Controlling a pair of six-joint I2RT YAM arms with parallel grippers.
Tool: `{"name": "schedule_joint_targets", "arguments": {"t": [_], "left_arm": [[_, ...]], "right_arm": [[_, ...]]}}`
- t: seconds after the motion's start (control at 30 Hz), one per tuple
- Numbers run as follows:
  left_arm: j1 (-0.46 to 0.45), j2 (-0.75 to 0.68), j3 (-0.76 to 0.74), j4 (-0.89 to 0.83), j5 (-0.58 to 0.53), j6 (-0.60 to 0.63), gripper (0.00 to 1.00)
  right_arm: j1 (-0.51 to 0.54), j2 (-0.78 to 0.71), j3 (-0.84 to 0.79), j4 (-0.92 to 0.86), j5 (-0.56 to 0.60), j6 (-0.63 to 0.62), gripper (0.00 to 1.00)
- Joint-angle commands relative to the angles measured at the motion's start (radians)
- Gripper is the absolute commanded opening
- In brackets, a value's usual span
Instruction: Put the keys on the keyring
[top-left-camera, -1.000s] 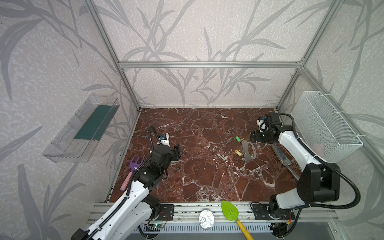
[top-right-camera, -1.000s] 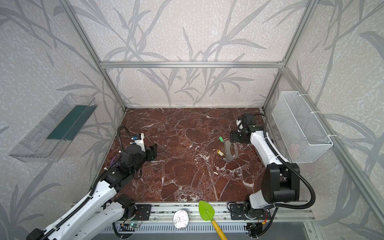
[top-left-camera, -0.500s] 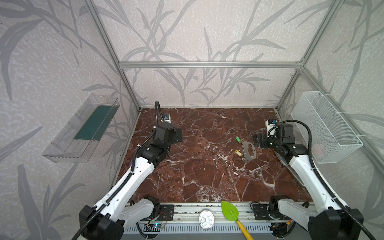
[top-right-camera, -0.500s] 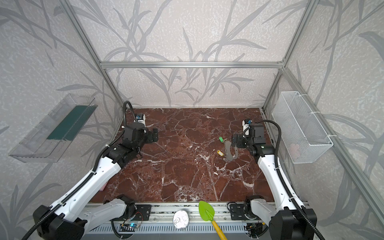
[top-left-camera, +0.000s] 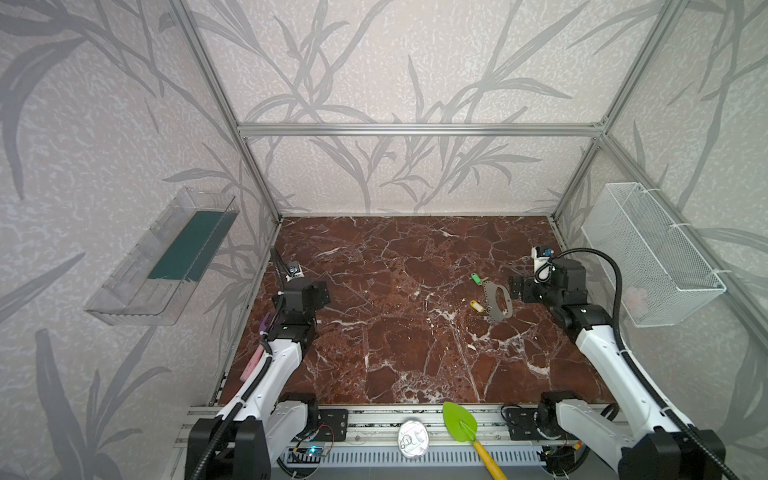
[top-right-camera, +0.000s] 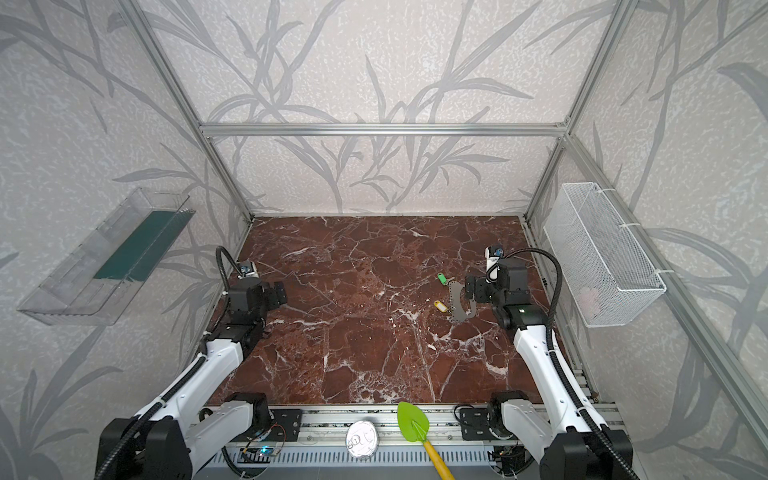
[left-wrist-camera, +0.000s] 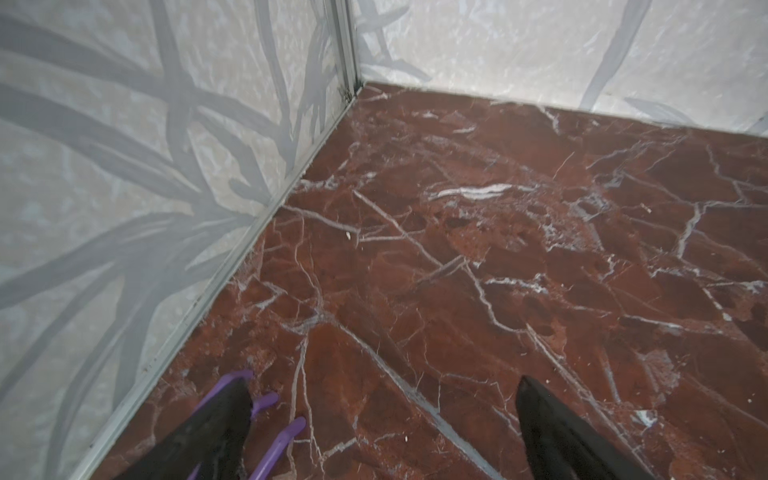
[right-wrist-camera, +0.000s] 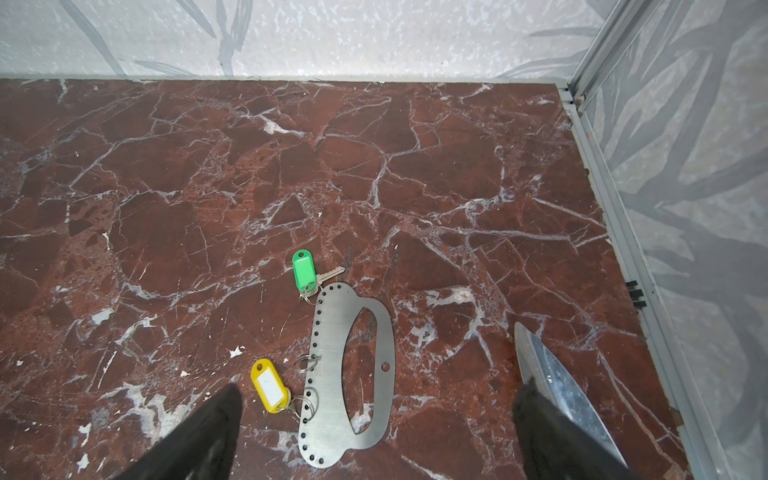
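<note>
Arms are being unfolded and both tools spread wide, empty: left tool (left-wrist-camera: 384, 382) is being held over the red-marble worktop (left-wrist-camera: 457, 249) by the wall, right tool (right-wrist-camera: 378, 390) over the flat grey D-shaped metal keyring (right-wrist-camera: 328, 353), silvery green-tagged key (right-wrist-camera: 302, 268) and yellow-tagged key (right-wrist-camera: 270, 386) lying just beside its holed edge, pickup pending.
</note>
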Motion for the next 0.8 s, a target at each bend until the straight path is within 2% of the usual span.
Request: {"name": "schedule_joint_targets", "arguments": {"t": [0.0, 0.13, 0.3, 0.53, 0.63, 0.67, 0.73, 0.77], "left_arm": [[0.016, 0.047, -0.069, 0.338, 0.039, 0.031, 0.99], [0.056, 0.139, -0.135, 0.556, 0.102, 0.023, 0.99], [0.086, 0.286, -0.147, 0.722, 0.206, 0.052, 0.99], [0.127, 0.568, -0.145, 1.018, 0.361, 0.071, 0.99], [0.137, 0.488, -0.097, 0.782, 0.405, 0.079, 0.99], [0.136, 0.500, -0.087, 0.790, 0.411, 0.084, 0.99], [0.138, 0.554, -0.103, 0.913, 0.422, 0.085, 0.99], [0.139, 0.544, -0.103, 0.883, 0.418, 0.084, 0.99]], "right_arm": [[-0.002, -0.022, -0.009, 0.054, 0.017, -0.036, 0.99], [-0.002, -0.030, -0.033, 0.088, 0.012, -0.054, 0.99], [-0.003, -0.037, -0.107, 0.190, -0.026, -0.110, 0.99], [-0.004, -0.089, -0.206, 0.338, -0.011, -0.114, 0.99], [-0.003, -0.086, -0.220, 0.364, -0.014, -0.118, 0.99], [-0.003, -0.082, -0.225, 0.374, -0.014, -0.117, 0.99], [-0.005, -0.070, -0.240, 0.404, -0.018, -0.122, 0.99], [-0.005, -0.066, -0.247, 0.414, -0.021, -0.125, 0.99]]}}
